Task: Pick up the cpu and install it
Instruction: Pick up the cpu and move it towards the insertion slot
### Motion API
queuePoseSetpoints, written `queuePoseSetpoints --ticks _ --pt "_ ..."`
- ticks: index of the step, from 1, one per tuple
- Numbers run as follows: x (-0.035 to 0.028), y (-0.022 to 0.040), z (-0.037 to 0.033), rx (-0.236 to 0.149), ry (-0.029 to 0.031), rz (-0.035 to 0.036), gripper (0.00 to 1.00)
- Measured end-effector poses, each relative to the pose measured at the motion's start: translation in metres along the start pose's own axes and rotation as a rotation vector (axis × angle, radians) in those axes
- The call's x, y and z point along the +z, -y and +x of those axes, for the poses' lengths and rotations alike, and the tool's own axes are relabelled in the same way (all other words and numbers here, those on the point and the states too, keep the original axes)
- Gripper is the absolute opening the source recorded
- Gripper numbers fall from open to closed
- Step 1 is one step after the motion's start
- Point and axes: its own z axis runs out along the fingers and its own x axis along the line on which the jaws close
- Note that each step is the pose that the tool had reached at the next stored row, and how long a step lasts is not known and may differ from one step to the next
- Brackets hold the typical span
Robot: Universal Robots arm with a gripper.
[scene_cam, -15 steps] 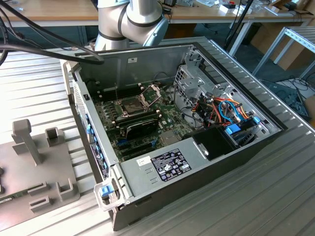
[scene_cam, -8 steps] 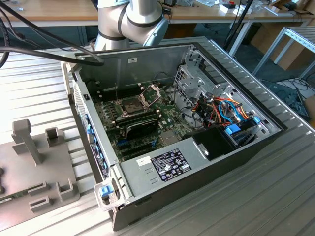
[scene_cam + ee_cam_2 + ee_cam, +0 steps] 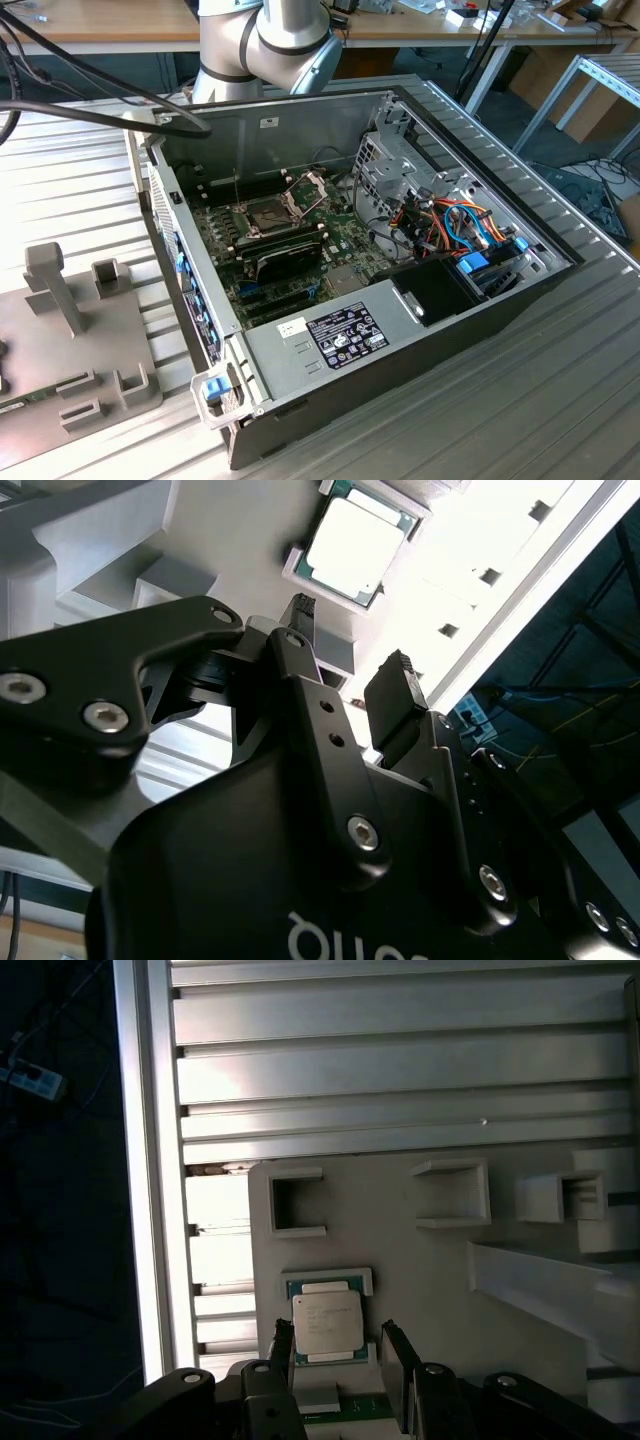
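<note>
A computer case (image 3: 280,130) is lying open at the exterior view's right, with a grey fixture (image 3: 95,345) sitting to its left. The gripper (image 3: 335,1332) is hanging open near the cpu (image 3: 327,1320), which is resting in the fixture.

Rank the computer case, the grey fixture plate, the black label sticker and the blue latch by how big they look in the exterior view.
1. computer case
2. grey fixture plate, though the picture's edge cuts it off
3. black label sticker
4. blue latch
</note>
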Motion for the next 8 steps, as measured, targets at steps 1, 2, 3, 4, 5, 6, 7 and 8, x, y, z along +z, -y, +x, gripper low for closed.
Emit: queuePoseSetpoints --ticks 1,2,3,4,5,6,7,8 --pt "0.0006 0.0 0.0 0.0 0.0 0.0 0.48" --pt "0.0009 0.0 0.0 0.0 -0.0001 0.0001 0.48" --pt "0.0012 0.0001 0.0 0.0 -0.0001 0.0001 0.48" --pt "0.0016 0.0001 0.0 0.0 0.0 0.0 0.48" --pt "0.002 0.0001 0.0 0.0 0.0 0.0 0.48" --pt "0.0023 0.0001 0.0001 0.0 -0.0001 0.0001 0.48" --pt "0.0022 0.0001 0.0001 0.0 -0.0002 0.0002 0.48" --pt "0.0026 0.0001 0.0001 0.0 0.0 0.0 0.48"
